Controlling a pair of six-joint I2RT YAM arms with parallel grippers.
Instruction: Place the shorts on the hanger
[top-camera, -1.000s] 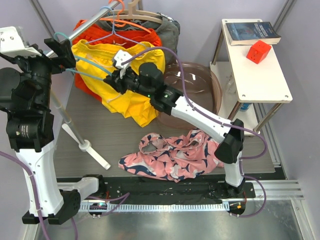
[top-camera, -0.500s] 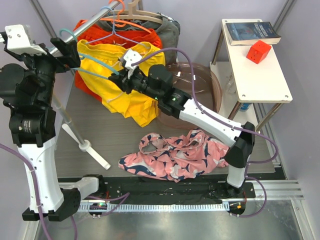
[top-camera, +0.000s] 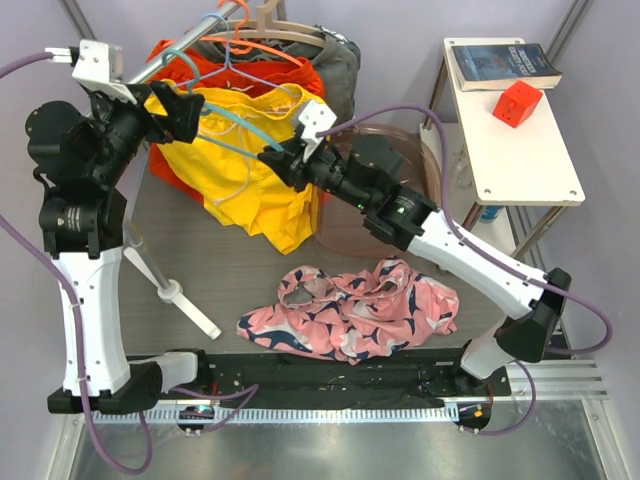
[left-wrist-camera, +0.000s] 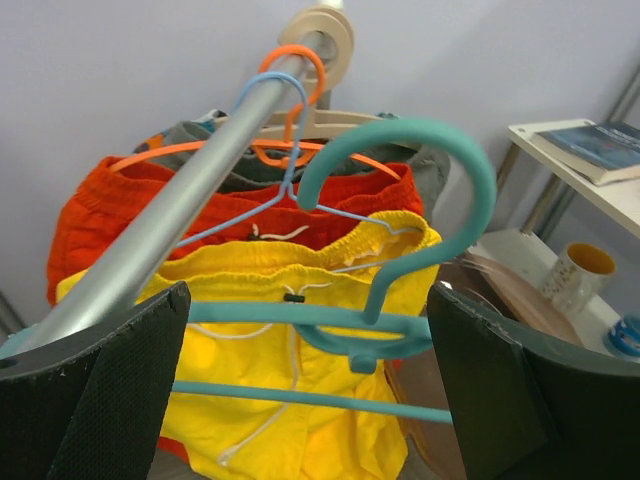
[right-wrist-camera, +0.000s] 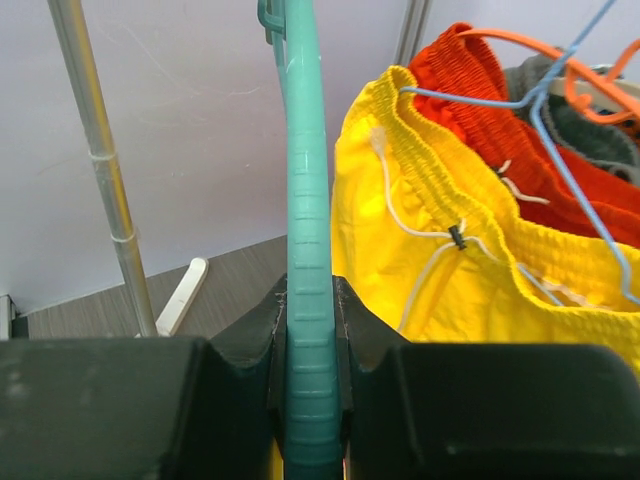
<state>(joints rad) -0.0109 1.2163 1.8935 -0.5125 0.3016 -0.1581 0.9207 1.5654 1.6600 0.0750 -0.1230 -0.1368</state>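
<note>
The pink shorts (top-camera: 350, 310) with navy and white shark shapes lie crumpled on the table in front of the arm bases. The teal hanger (top-camera: 240, 125) is held in the air in front of the rail. My right gripper (top-camera: 278, 162) is shut on one end of its bar, and the right wrist view shows the ribbed teal bar (right-wrist-camera: 305, 200) pinched between the fingers (right-wrist-camera: 310, 330). My left gripper (top-camera: 178, 108) is open at the hook end. In the left wrist view the teal hook (left-wrist-camera: 470, 160) and bars lie between the wide-apart fingers (left-wrist-camera: 310, 390), untouched.
A metal rail (top-camera: 170, 55) carries yellow drawstring shorts (top-camera: 255, 195) on a blue wire hanger, red shorts, an orange hanger (top-camera: 265, 50) and a wooden hanger. The rack's white foot (top-camera: 185, 300) stands left. A brown bowl (top-camera: 400, 165) and a white shelf (top-camera: 520, 150) with a book are right.
Both grippers have moved to the right, carrying the teal hanger rightward in front of the yellow shorts. The left wrist has turned and come down. The pink shorts have not moved.
</note>
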